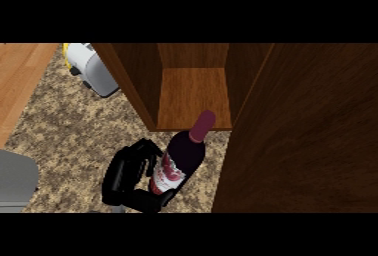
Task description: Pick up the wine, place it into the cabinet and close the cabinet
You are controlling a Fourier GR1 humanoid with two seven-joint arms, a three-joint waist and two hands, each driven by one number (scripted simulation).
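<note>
Left hand (127,175) is clamped on the wine bottle (184,152). Fingers wrap it from the left side, thumb hooks round near the base. Only a little of the lower bottle is hidden behind my fingers.

Bottle status:
- Dark glass, red cap (202,122), white-and-red label (168,172) facing up toward me.
- Tilted, neck pointing up and to the right in the view, toward the cabinet (140,80).
- The cap overlaps the front edge of the cabinet's wooden shelf (193,95). Can't tell whether it's already past the edge or only above it.
- The body is in front of the opening, over the speckled counter (66,120). Can't tell if the base touches the counter.

Cabinet status:
- Open. The door (303,145) is swung out and fills the right side of the view.
- The bottle sits just beside the door's inner face; can't confirm contact.
- Only bare wood shows on the visible part of the shelf.

Other stuff:
- White appliance with a yellow end (92,67) on the counter, left of the cabinet wall, well apart from the bottle.
- Light wooden surface (22,75) at upper left.
- Grey block (16,182) at the left edge; can't tell what it is.

My right hand doesn't show anywhere.
</note>
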